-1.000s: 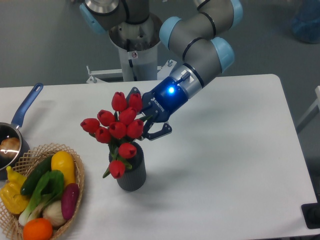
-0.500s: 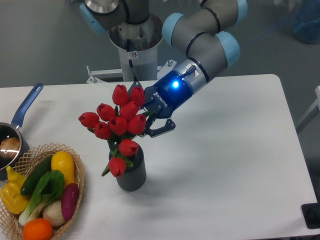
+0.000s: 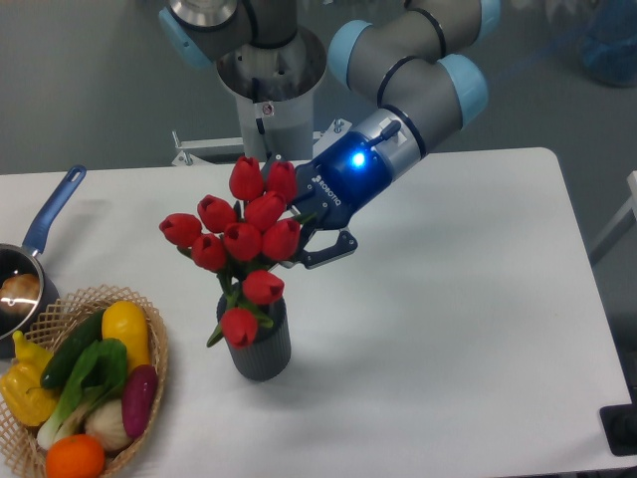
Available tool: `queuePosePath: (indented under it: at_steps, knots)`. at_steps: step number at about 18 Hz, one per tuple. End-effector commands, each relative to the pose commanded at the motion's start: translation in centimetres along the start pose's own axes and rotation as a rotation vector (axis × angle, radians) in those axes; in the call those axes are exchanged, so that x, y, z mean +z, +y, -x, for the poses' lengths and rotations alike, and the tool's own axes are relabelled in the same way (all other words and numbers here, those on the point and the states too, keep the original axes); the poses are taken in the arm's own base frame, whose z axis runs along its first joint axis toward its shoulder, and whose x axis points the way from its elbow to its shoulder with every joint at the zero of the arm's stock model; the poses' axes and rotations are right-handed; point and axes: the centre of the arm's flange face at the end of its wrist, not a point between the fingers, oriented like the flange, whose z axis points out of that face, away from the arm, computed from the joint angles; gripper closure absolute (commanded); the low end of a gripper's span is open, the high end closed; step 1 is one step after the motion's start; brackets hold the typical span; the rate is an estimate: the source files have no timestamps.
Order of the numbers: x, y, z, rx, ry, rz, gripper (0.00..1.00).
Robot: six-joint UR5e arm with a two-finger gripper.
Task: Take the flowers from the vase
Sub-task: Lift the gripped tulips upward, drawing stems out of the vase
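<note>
the pincer (image 3: 297, 231) is reaching into the right side of the flowers (image 3: 242, 239), apparently gripping them, their stems sitting in the vase (image 3: 263, 342) on the table (image 3: 448, 299). the bunch is looking light, soft and crushable; bundled stems below the buds seem the safest hold.

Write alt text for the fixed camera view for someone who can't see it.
A robot arm's gripper is among a bunch of red tulip flowers whose stems stand in a dark grey ribbed vase on a white table. At left are a wicker basket of vegetables and a blue-handled saucepan.
</note>
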Motion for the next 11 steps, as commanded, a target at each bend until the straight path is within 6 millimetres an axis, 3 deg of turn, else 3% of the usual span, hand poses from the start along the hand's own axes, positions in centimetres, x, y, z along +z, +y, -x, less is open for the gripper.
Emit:
queuePosePath:
  at_steps: [11]
  knots:
    - [-1.4, -1.2, 0.5, 0.001, -0.01, -0.036, 0.49]
